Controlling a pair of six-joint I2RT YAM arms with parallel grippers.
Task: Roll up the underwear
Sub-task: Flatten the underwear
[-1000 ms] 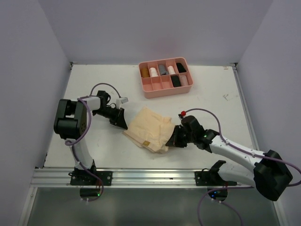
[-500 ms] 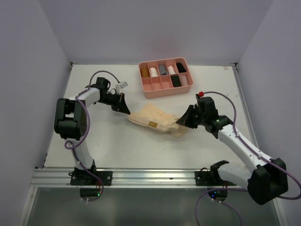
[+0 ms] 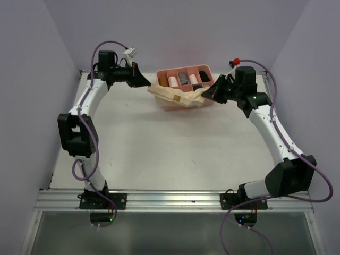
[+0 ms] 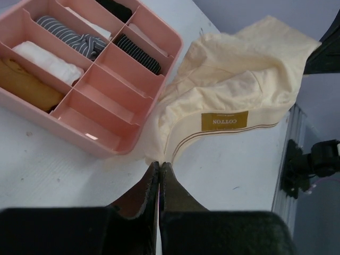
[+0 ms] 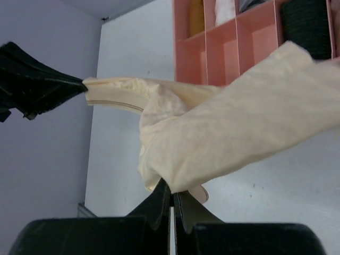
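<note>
The pale tan underwear (image 3: 178,96) hangs stretched in the air between my two grippers, above the front of the pink tray. My left gripper (image 3: 147,85) is shut on one corner of its waistband, seen pinched at the fingertips in the left wrist view (image 4: 160,163). A mustard "COTTON" label (image 4: 224,120) faces that camera. My right gripper (image 3: 206,95) is shut on the opposite side. In the right wrist view the underwear (image 5: 239,127) bunches over the closed right gripper (image 5: 171,187).
The pink divided tray (image 3: 183,69) stands at the back of the white table, with rolled garments in several compartments. In the left wrist view the tray (image 4: 79,135) shows three empty front compartments. Lilac walls enclose the table on three sides.
Both arms have lifted the tan underwear off the middle of the table and carried it back, up over the tray. The left gripper closed on its edge during the lift.
</note>
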